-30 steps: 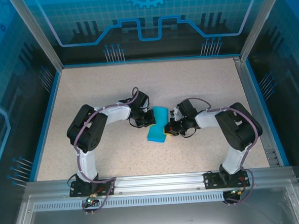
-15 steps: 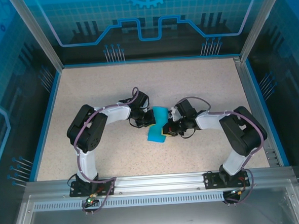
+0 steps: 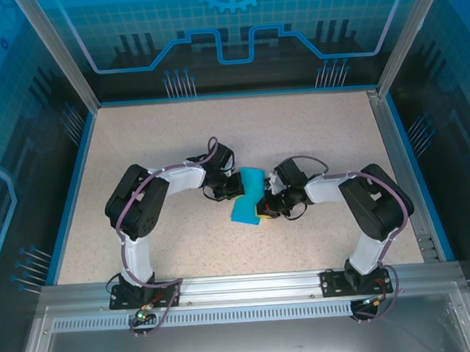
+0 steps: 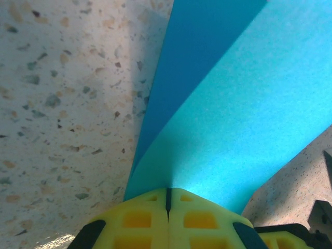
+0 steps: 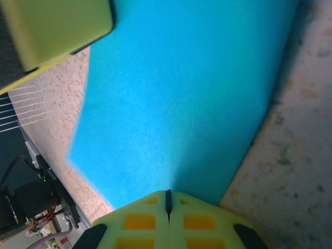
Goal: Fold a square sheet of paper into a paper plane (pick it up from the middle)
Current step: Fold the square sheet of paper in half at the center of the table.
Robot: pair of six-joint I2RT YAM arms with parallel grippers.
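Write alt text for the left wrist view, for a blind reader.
The left gripper, yellow fingers shut at the bottom edge, pinches cyan paper that fans up and right, a darker layer showing on its left. Speckled table lies beside it.

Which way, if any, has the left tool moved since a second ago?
No. The left tool keeps its spot near the middle of the table.

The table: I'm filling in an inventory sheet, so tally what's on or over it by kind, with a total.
Cyan-blue paper sheet: 1
Grippers, each pinching an edge of that sheet: 2 (left gripper, right gripper)
Total: 3
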